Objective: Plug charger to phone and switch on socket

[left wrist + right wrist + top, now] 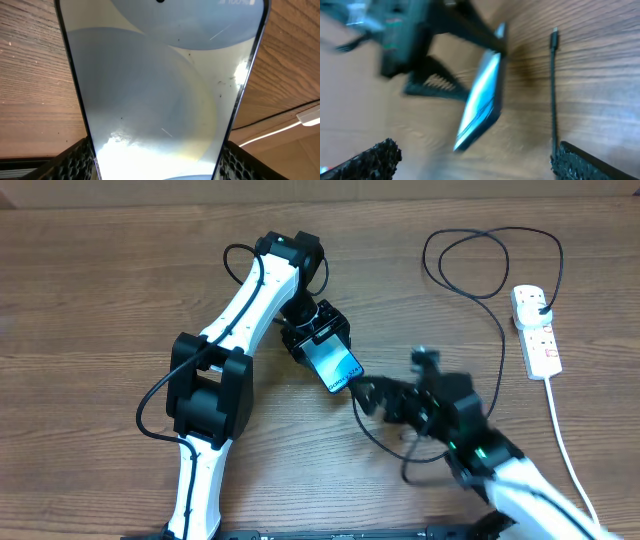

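Observation:
The phone (337, 363), with a light blue screen, is held tilted above the table, and my left gripper (318, 337) is shut on its two long edges. It fills the left wrist view as the phone (160, 80), with a pad (75, 161) pressed against each side. My right gripper (368, 395) hovers open just right of the phone's lower end, blurred. In the right wrist view the phone (481, 97) shows edge-on, and the charger (553, 90) lies on the wood with its connector tip (554, 35) pointing away, beside one of the fingers (590, 162). The white socket (537, 330) lies at the far right.
The charger's black cable (490, 280) loops across the back right of the table from its plug in the socket and runs under my right arm. The socket's thick white cord (565, 445) trails toward the front right edge. The table is bare wood.

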Robot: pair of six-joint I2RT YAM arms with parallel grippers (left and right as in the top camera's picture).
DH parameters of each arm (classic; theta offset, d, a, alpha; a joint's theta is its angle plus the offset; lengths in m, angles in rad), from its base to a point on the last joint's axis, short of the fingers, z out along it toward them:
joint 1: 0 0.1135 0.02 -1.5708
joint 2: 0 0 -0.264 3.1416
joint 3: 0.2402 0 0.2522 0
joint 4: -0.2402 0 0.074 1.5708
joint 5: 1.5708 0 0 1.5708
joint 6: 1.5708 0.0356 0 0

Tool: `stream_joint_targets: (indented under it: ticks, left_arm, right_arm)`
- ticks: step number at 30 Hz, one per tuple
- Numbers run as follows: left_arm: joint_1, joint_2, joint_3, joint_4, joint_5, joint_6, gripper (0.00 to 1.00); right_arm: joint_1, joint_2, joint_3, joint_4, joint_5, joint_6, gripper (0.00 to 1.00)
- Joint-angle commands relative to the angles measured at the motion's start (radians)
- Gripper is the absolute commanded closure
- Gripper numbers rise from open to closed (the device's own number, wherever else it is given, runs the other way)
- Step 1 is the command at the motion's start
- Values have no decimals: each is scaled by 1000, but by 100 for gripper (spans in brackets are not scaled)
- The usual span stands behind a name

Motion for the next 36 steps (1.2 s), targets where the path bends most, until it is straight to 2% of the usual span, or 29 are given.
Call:
stream_joint_targets:
  ticks: [1,7,14,21,27,28,30,31,32,33,36]
  left_arm:
    - [5,1,26,0,16,-27,96]
    - [5,1,26,0,22,-27,96]
    - [5,1,26,1,31,-53,96]
    - [5,1,26,11,71,-64,96]
    - [5,1,26,11,70,-66,96]
    - [5,1,26,11,70,-68,96]
    - [5,1,26,11,71,-71,94]
    - [5,1,26,11,74,-68,77]
    - [5,1,26,11,87,-38,35]
    - [6,1,26,15,117,16,1]
    - [24,-1,27,14,211,152,0]
  right_arm:
    - [13,143,86,53,16,-19,0]
    - [38,335,188,161,-23,-14,7]
    - [41,396,204,184,21,32,21]
    - [41,397,204,202,37,92,50]
    - [41,397,204,198,13,114,68]
    - [41,397,204,198,7,117,73]
    - [41,397,204,195,6,117,92]
    - [41,397,204,194,6,117,96]
    - [41,397,204,193,6,117,96]
    - [40,397,204,194,8,116,96]
    - [29,397,204,194,11,117,96]
